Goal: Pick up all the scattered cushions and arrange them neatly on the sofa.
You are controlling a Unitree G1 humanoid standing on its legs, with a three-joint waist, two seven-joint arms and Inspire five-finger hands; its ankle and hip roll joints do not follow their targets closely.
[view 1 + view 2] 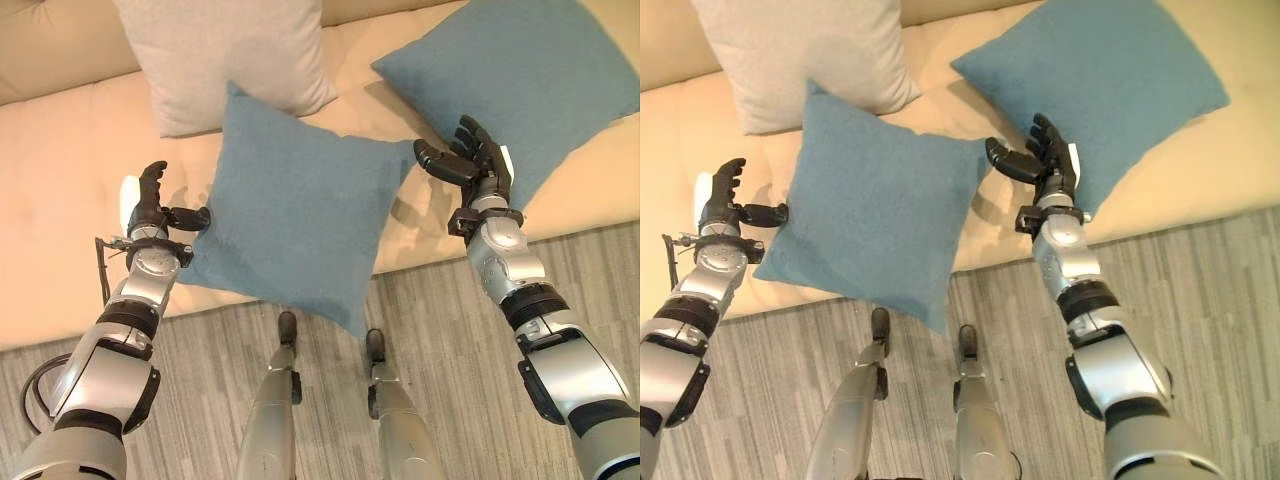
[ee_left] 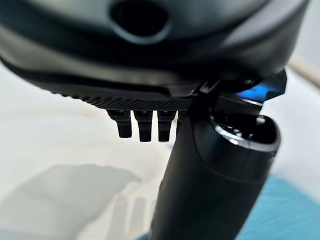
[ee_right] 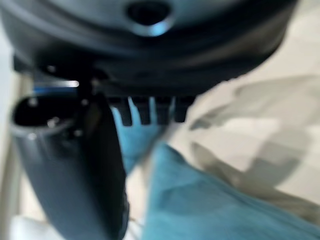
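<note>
A square teal cushion [image 1: 297, 215] of nubbly woven cloth hung over the front edge of the cream sofa [image 1: 60, 190], its lowest corner out above the grey wood-grain floor [image 1: 450, 330]. The left hand [image 1: 152, 205] stood at the cushion's left corner, its thumb reaching sideways to touch the fabric and its fingers upright and relaxed, gripping nothing. The right hand [image 1: 470, 160] was at the cushion's right corner, fingers spread and loosely bent, thumb pointing towards the corner; it was open and held nothing, though I could not tell whether it touched the cloth. Behind, a pale grey square cushion [image 1: 235, 55] of finer weave lay against the sofa back, just overlapped by the teal one's top corner. A second teal cushion [image 1: 530, 85] lay flat on the smooth seat beyond the right hand.
</note>
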